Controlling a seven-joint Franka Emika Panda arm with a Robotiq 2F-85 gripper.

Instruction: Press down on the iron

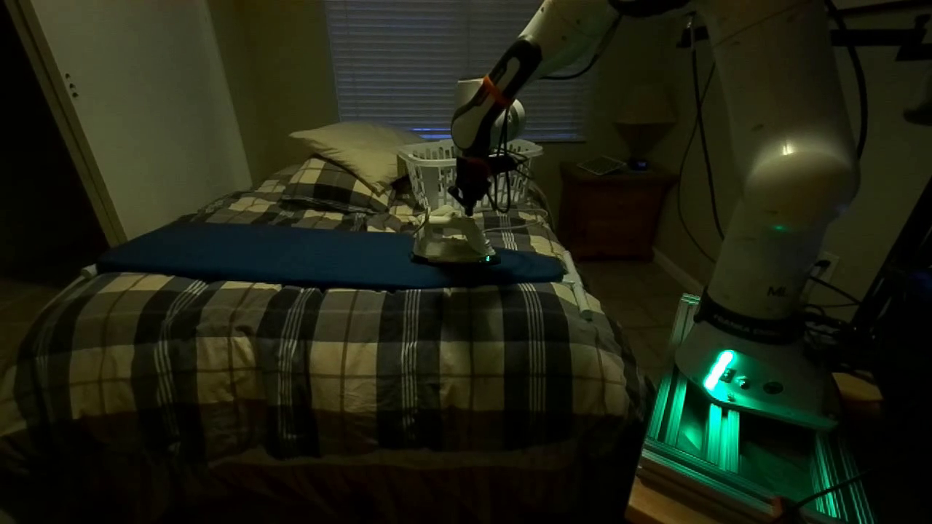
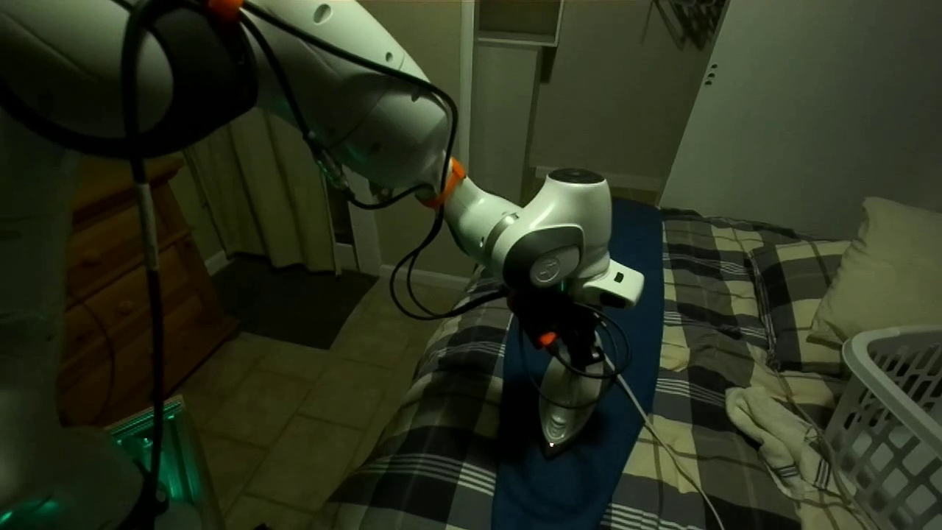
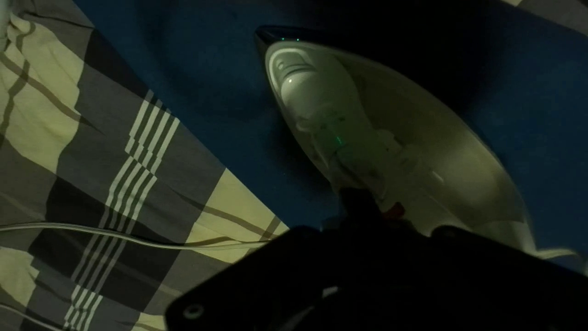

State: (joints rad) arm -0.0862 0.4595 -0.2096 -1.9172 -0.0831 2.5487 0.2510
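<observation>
The pale, slightly shiny iron (image 1: 453,246) sits flat on a long blue ironing pad (image 1: 255,251) across the bed. It also shows in an exterior view (image 2: 565,401) and in the wrist view (image 3: 317,87), its pointed nose at upper left there. My dark gripper (image 1: 470,207) points down at the iron's handle; in the wrist view its fingertips (image 3: 370,204) lie close together over the handle area. It looks shut, with nothing visible between the tips. Dark shadow hides the exact contact; I cannot tell if the tips touch. A small red bit shows beside the tips.
A white slatted laundry basket (image 1: 429,175) stands behind the iron. A pale cord (image 2: 666,442) runs from the iron over the plaid bed (image 1: 349,349). Pillows (image 1: 364,145) lie at the bed's head, and a sock-like cloth (image 2: 773,434) is near the basket.
</observation>
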